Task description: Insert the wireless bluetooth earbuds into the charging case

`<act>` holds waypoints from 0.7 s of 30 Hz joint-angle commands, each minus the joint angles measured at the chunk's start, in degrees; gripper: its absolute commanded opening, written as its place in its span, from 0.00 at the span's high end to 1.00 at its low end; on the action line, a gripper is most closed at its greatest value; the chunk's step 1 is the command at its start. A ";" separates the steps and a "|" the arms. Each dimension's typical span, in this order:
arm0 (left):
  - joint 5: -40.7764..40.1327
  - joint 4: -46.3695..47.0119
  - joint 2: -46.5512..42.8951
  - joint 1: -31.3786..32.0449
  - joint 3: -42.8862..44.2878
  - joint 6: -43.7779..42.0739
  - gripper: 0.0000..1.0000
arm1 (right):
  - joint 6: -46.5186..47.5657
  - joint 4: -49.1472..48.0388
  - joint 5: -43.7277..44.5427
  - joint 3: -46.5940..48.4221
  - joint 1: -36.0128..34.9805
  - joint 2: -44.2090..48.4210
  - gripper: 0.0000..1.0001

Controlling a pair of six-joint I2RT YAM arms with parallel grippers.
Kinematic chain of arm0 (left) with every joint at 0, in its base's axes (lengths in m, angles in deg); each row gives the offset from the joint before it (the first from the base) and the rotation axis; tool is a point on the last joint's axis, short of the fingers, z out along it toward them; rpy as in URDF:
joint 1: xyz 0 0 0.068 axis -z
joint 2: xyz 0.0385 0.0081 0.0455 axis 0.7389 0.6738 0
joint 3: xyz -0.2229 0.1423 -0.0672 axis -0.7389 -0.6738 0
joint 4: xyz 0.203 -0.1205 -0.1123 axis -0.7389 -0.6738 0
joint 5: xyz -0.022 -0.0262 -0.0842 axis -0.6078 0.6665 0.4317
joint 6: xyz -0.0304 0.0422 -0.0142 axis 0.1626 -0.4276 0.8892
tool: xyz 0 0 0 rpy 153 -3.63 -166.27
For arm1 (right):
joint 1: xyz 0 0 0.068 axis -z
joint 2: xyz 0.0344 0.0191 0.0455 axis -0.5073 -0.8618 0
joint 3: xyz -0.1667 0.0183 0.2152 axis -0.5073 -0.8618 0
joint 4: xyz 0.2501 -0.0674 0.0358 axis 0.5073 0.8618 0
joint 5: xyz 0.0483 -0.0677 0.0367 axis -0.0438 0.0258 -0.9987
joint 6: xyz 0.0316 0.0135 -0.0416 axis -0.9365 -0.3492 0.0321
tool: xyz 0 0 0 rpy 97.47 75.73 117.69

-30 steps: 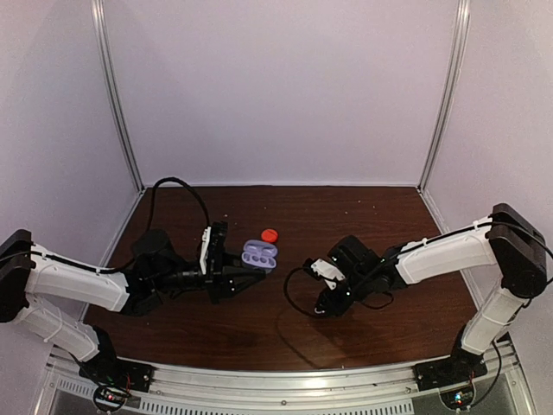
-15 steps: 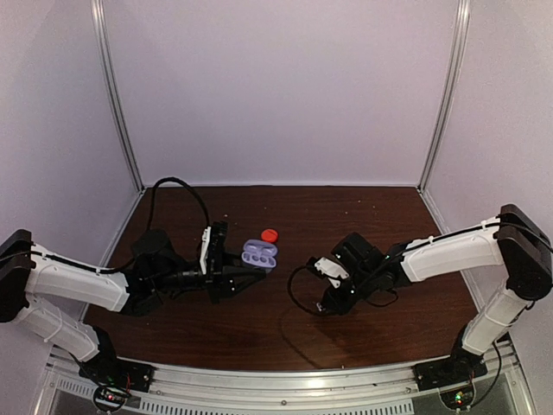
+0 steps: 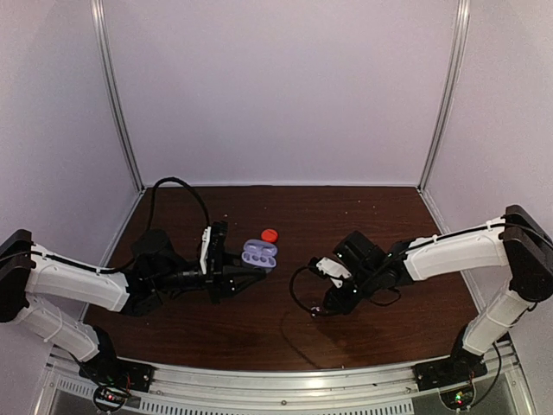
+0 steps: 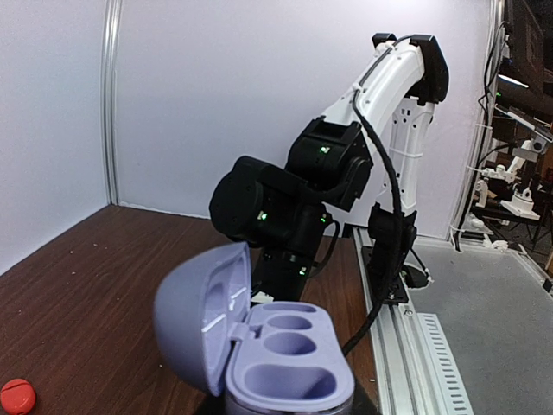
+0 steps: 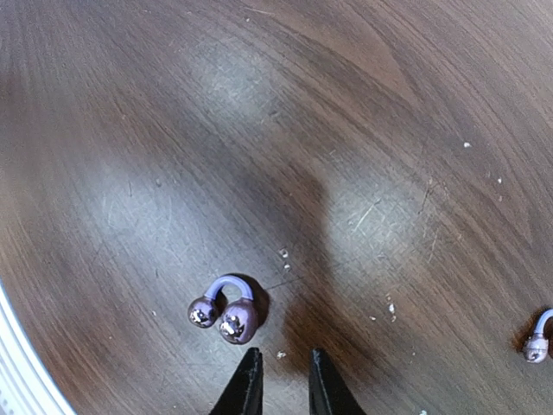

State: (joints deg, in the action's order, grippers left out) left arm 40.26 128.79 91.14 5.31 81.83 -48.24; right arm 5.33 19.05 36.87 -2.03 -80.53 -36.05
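The charging case (image 3: 259, 253) is lavender, its lid swung open to the left, and its sockets (image 4: 289, 354) show empty in the left wrist view. My left gripper (image 3: 251, 264) is shut on the case's base and holds it above the table. One earbud (image 5: 226, 311), a purple hook with two round ends, lies on the wood just ahead and left of my right gripper (image 5: 282, 363). Its jaws stand a narrow gap apart with nothing between them. A second earbud (image 5: 537, 339) lies at the right edge of that view. From above, my right gripper (image 3: 321, 309) points down at the table.
A small red round object (image 3: 270, 234) lies on the table just behind the case, also low left in the left wrist view (image 4: 17, 396). The right arm's black cable (image 3: 298, 298) loops in the air beside the gripper. The metal rail (image 3: 285, 380) runs along the near edge.
My right arm has shifted slightly rightward and away from the near edge. The left arm and the case have not moved.
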 commanded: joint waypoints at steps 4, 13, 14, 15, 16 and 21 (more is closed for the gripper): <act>-0.36 2.23 0.07 -0.30 0.61 -0.87 1.00 | 0.23 4.19 -1.14 6.00 -0.20 -0.97 0.74; -0.41 1.88 -0.02 -0.35 0.61 -1.37 1.00 | 0.59 8.55 -1.44 10.78 -1.42 -6.05 0.75; -0.44 1.88 -0.01 -0.31 0.55 -1.47 1.00 | 0.66 8.95 -1.44 11.05 -1.58 -6.44 0.75; -0.44 1.88 0.03 -0.30 0.55 -1.52 1.00 | 0.72 9.23 -1.35 11.27 -1.74 -6.87 0.75; -0.44 1.85 0.10 -0.30 0.53 -1.54 1.00 | 0.83 9.48 -1.16 11.43 -1.87 -7.31 0.75; -0.30 1.80 0.25 -0.31 0.51 -1.56 1.00 | 1.29 10.87 0.35 11.58 -2.49 -9.12 0.76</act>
State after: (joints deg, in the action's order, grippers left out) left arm 40.26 128.72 91.14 5.31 81.83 -48.90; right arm 5.96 27.60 35.61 8.11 -82.34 -43.88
